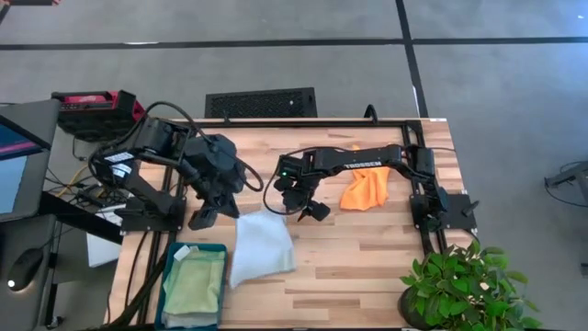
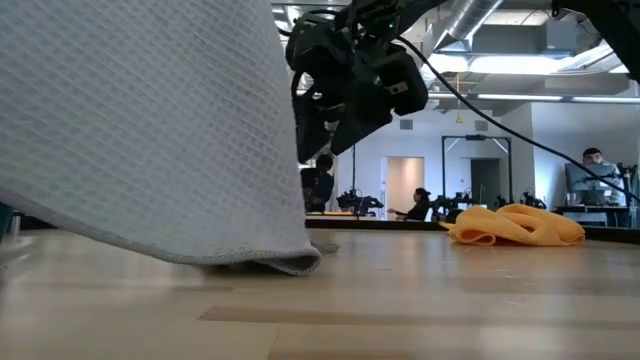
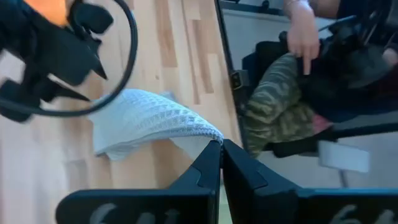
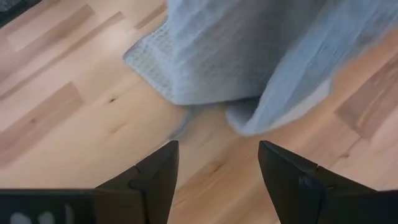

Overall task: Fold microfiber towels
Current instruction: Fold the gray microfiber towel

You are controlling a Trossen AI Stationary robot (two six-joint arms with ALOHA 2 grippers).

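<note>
A pale grey-blue towel (image 1: 262, 246) lies at the table's near middle. Its left part is raised and its lower edge (image 2: 295, 262) rests on the wood. My left gripper (image 1: 230, 216) is shut on it at its far left corner. My right gripper (image 1: 312, 210) hovers open and empty just beyond the towel's far edge (image 4: 186, 74), above the table; it also shows in the low view (image 2: 335, 130). An orange towel (image 1: 365, 188) lies bunched at the far right. A light green towel (image 1: 195, 283) lies in the teal bin (image 1: 220, 250). My left gripper pinches the grey-blue towel at its raised corner (image 3: 208, 134) between its two shut fingers (image 3: 214, 165). The fingers come from the table's left, slanting down. The cloth slopes down from the fingers and its lower part (image 3: 118, 146) lies on the table, slack.
The teal bin stands at the near left corner. A potted plant (image 1: 459, 285) stands at the near right corner. Bare wood lies between the two towels (image 1: 349, 248). A seated person (image 3: 292, 93) shows beyond the table's edge in the left wrist view.
</note>
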